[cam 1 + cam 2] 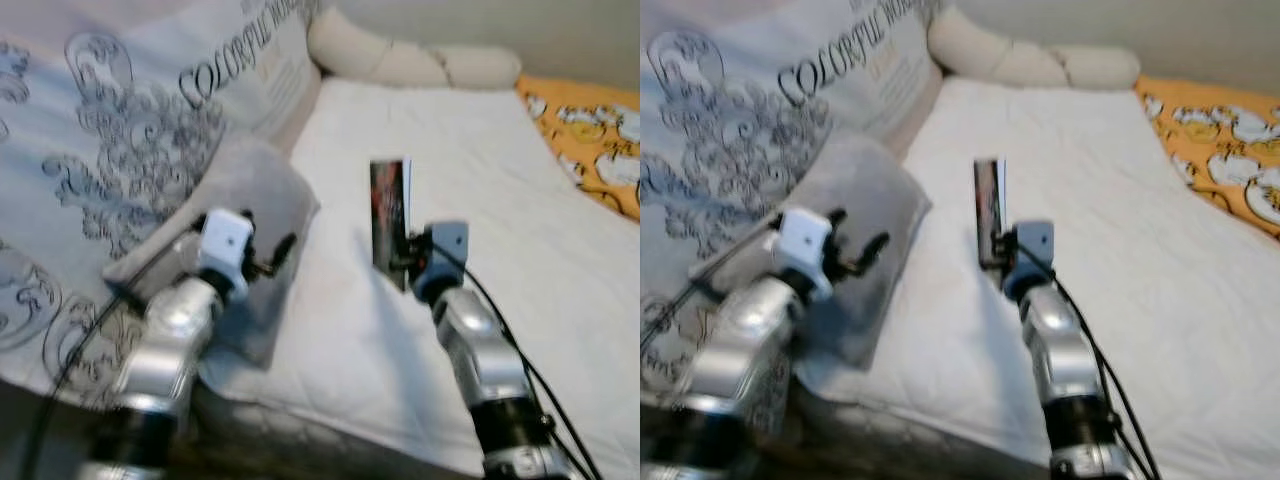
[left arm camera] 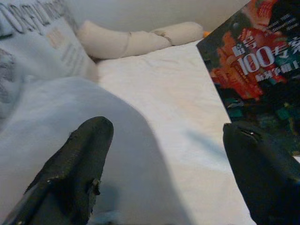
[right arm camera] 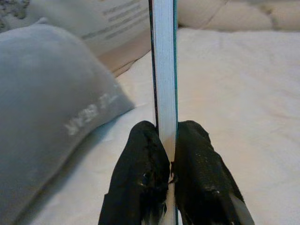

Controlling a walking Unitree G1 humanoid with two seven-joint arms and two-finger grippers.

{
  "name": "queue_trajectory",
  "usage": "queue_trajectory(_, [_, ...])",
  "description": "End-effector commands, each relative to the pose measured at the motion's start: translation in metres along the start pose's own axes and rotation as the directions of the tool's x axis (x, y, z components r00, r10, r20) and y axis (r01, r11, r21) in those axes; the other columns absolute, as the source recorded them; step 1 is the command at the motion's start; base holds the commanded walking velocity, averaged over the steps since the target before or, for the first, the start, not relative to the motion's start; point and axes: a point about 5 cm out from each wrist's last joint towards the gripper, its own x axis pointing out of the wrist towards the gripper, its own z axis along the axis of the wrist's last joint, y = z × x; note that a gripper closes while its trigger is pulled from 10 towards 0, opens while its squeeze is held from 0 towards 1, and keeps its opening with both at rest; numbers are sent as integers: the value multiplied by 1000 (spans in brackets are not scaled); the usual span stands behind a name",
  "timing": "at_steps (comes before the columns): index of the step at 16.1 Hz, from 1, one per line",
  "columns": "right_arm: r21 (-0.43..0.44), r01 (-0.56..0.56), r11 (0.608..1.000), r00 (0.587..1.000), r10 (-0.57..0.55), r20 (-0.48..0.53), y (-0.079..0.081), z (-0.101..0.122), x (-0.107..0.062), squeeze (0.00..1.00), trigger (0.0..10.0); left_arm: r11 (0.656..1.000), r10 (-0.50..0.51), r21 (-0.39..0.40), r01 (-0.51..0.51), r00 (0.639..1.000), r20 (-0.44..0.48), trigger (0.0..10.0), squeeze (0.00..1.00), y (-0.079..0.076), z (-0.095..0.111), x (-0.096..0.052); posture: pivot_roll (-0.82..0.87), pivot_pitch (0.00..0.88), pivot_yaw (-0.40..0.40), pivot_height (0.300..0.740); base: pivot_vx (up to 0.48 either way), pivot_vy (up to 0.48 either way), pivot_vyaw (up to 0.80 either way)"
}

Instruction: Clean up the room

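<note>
Book (image 1: 389, 212) is being held upright at frame centre above the white bed (image 1: 520, 210), pinched at its lower edge by the right gripper (image 3: 166, 140), jaws closed on the pages. Judged light, stiff, glossy-covered; a grip near the spine is advised. Left gripper (image 2: 168, 154) is being held wide open, empty, beside the grey pillow (image 1: 250, 200).

We look down on a wide bed under a white quilted cover (image 1: 480, 200), long cream bolster cushion (image 1: 400, 55) at its head, pale plain wall (image 1: 520, 25) behind, orange patterned blanket (image 1: 590, 130) beside.
</note>
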Motion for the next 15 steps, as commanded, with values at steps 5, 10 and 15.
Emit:
queue_trajectory(5, [79,10,997,998,-5,-68,-12,2,0,0,10000,991,-132,17,132,991,-13,10000,0,-9,4,-8,152,0,2,740,0,0,0])
queue_trajectory(10, [454,-97,885,962,201,-187,-25,-9,24,0,10000,893,-440,6,451,875,-203,10000,0,-14,-10,-19,168,0,13,740,0,0,0])
queue_trajectory(15, [498,-66,865,885,281,-371,-27,-38,25,0,10000,849,-507,-7,529,809,-297,10000,0,-7,-17,-26,180,0,32,740,0,0,0])
